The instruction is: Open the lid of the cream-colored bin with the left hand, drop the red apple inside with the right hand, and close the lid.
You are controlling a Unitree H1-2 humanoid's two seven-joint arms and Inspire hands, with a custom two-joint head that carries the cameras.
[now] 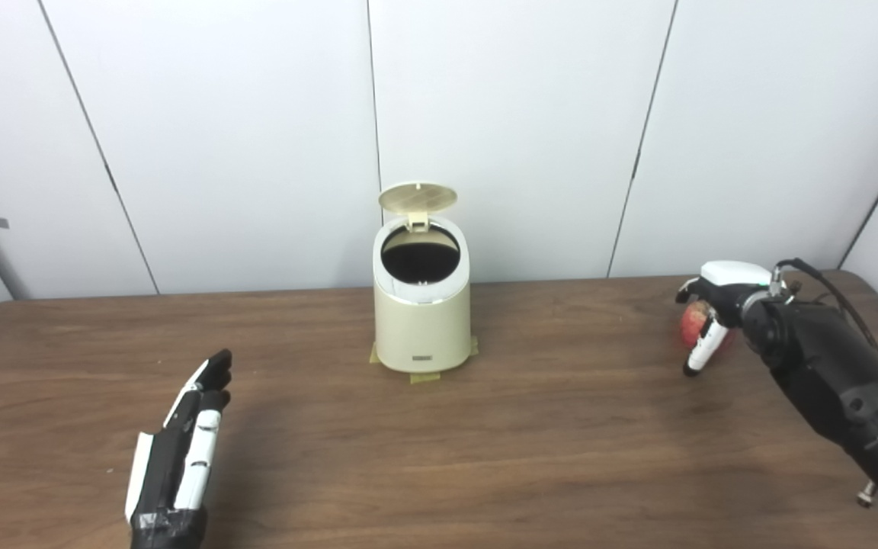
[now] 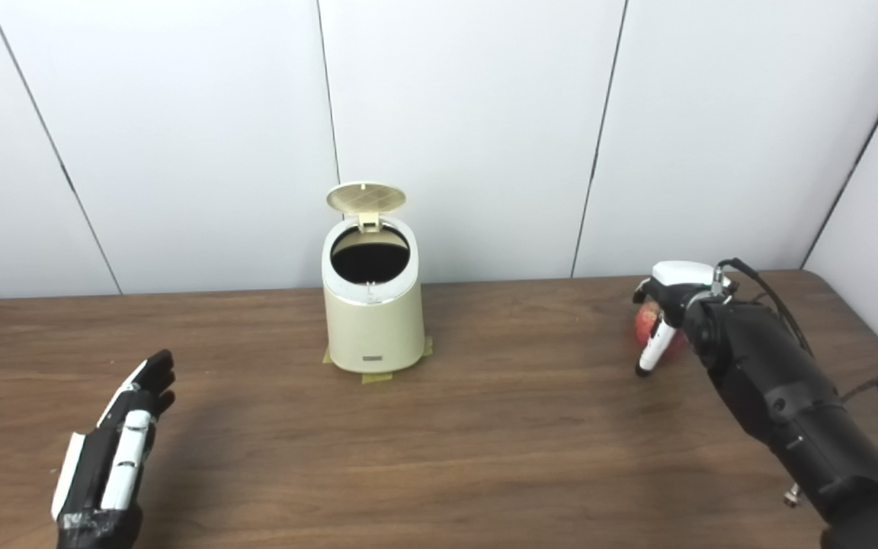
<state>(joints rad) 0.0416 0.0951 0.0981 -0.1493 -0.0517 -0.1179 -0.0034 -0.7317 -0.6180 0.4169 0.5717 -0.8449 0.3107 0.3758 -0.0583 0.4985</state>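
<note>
The cream-colored bin [image 1: 421, 328] stands at the back middle of the table. Its round lid [image 1: 417, 197] is tipped up on the rear hinge, and the dark opening [image 1: 420, 255] shows. At the front left my left hand [image 1: 184, 442] lies low over the table, open and flat, holding nothing, well away from the bin. At the far right my right hand [image 1: 717, 301] is curled over the red apple [image 1: 692, 324], fingers wrapped around it from above. The hand hides most of the apple. Whether the apple rests on the table or is just off it is unclear.
The brown wooden table [image 1: 561, 427] runs to a white panelled wall behind. Tape tabs [image 1: 425, 377] show under the bin's base. A cable [image 1: 828, 286] runs along my right forearm. A wide stretch of tabletop lies between the bin and the apple.
</note>
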